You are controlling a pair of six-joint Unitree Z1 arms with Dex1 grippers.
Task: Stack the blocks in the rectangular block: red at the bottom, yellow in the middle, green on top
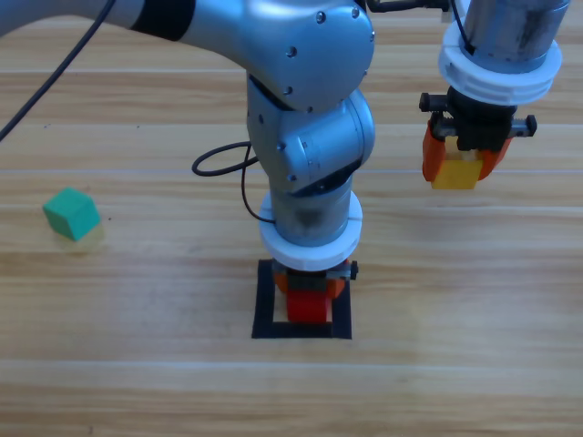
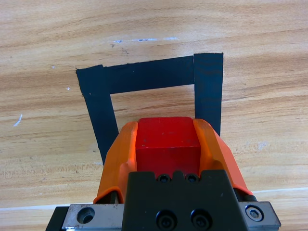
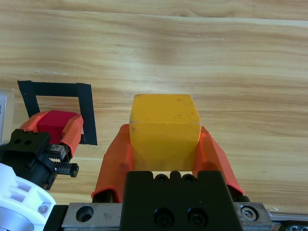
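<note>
From above, we see the left gripper [image 1: 309, 293] planted inside the rectangular block [image 1: 264, 300] at the table's near middle, its jaws clamped on the red cube [image 1: 308, 308], while the right gripper [image 1: 458, 157] hangs over bare wood to the far right, pinching the yellow cube [image 1: 455, 170]; the green cube [image 1: 71, 213] sits alone, well apart at the left. Through the left wrist view, we find the red cube [image 2: 167, 144] squeezed between the orange jaws, within the black outline [image 2: 144, 75], with open wood showing ahead of it up to the far border. The right wrist view shows us the yellow cube [image 3: 165, 126] held fast and clear of the table, the left gripper [image 3: 53, 130] and its red cube [image 3: 55, 119] off at the left in the outline [image 3: 53, 89]. We judge the base nearly placed but not released; yellow and green remain to be stacked. Room around the outline looks open, though the left arm must clear out before yellow comes over.
</note>
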